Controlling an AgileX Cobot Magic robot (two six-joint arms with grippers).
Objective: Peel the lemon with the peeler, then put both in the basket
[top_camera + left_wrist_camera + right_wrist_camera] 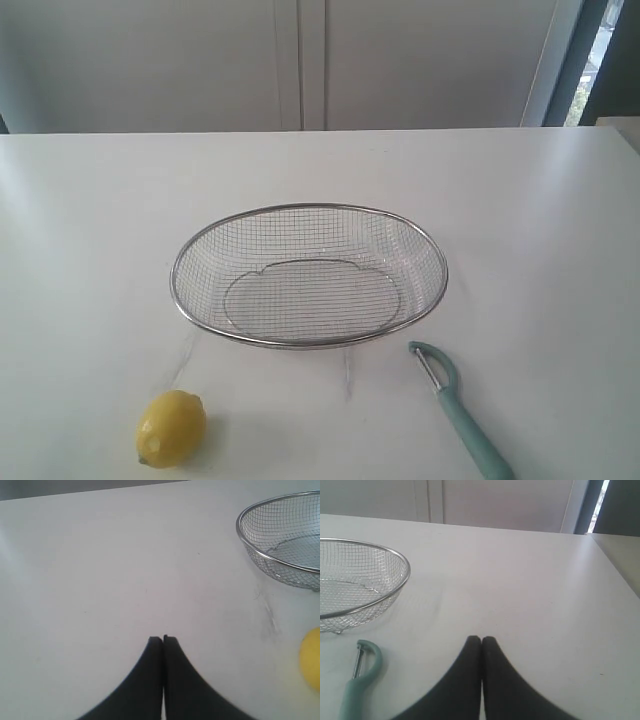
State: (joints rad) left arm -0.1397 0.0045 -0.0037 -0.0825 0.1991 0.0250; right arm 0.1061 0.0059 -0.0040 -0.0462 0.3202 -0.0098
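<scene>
A small yellow lemon (171, 428) lies on the white table near the front left; its edge also shows in the left wrist view as the lemon (312, 657). The teal peeler (459, 409) lies front right, head toward the basket, and shows as the peeler (359, 680) in the right wrist view. The silver wire-mesh basket (201, 324) stands empty mid-table between them, also seen as the basket (241, 530) and the basket (406, 575). My left gripper (163, 638) is shut on nothing, over bare table well away from the lemon. My right gripper (481, 638) is shut and empty, beside the peeler. Neither gripper shows in the exterior view.
The white table (90, 230) runs to a far edge against pale wall panels (300, 60). Its right edge (615, 575) lies beside a dark window frame (570, 60).
</scene>
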